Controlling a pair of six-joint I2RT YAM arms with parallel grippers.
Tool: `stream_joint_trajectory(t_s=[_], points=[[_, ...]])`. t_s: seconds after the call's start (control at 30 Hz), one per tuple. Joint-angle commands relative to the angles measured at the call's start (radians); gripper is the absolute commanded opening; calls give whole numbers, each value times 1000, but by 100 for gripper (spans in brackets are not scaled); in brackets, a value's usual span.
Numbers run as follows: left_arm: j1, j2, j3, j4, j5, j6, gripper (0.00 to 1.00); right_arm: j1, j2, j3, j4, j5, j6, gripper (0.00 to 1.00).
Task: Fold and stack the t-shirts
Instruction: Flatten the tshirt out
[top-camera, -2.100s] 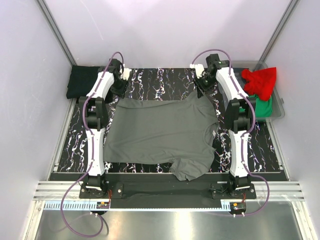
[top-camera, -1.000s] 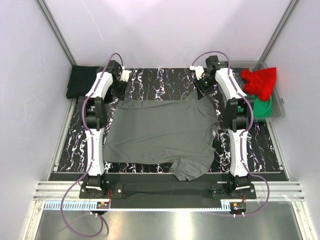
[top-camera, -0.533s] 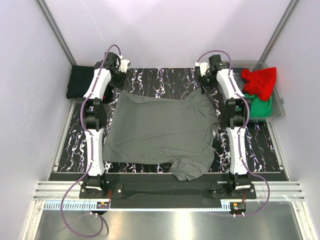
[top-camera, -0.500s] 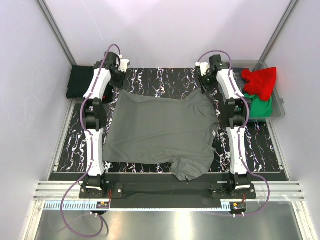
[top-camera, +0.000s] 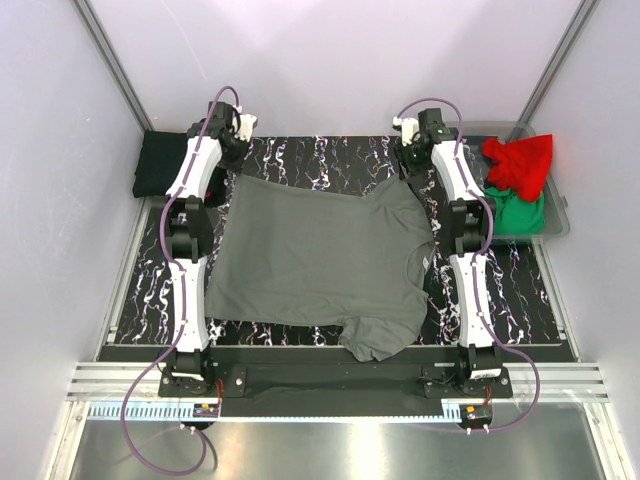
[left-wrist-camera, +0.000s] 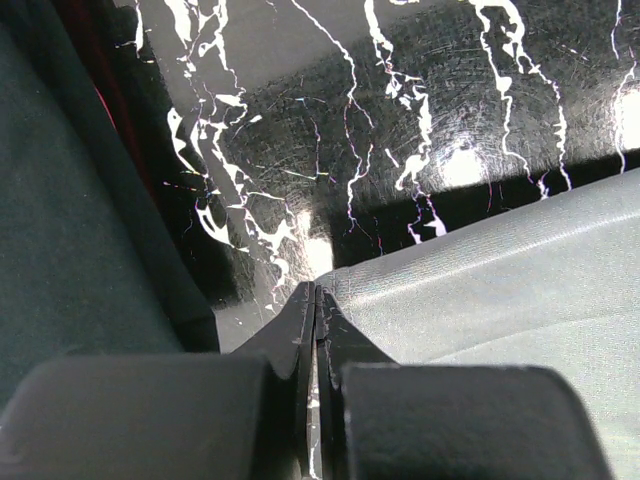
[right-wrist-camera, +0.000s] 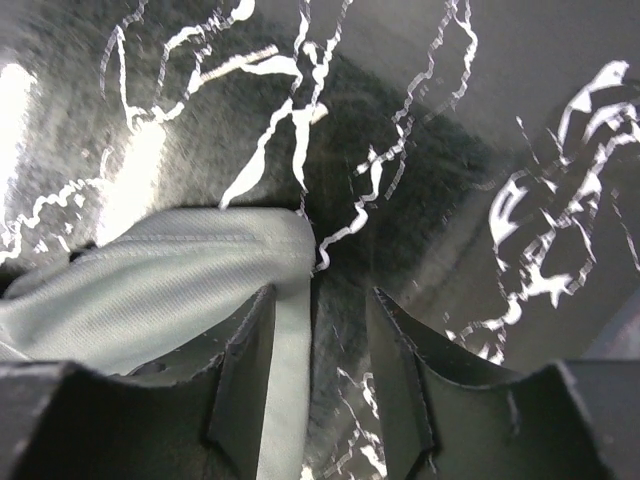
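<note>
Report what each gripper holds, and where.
Left gripper pinches the dark grey t-shirt at its far-left corner. Right gripper holds nothing: fingers apart, the shirt's edge loose against one.

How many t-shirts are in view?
4: dark grey shirt spread mid-table, black shirt far left, red shirt and green shirt in the bin at right; more may be hidden beneath.

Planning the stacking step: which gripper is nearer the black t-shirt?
Left. The left gripper, shut on the dark grey t-shirt, is beside the black t-shirt; the right gripper is across the table, by the bin.
</note>
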Motion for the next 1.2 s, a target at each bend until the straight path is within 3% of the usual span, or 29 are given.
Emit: stream_joint_trajectory(t_s=[0.0, 0.47, 0.83, 1.07, 1.17], points=[[3, -39, 33, 46, -14, -6, 0, 5, 29, 62, 40, -49, 43, 49], [-19, -62, -26, 42, -9, 1, 0, -9, 107, 128, 125, -136, 123, 56], [-43, -63, -27, 39, -17, 5, 0, -22, 108, 143, 160, -236, 176, 56], [-50, -79, -44, 39, -31, 13, 0, -18, 125, 129, 159, -219, 150, 54], [-50, -82, -46, 39, -37, 13, 0, -18, 128, 125, 154, -244, 129, 46]])
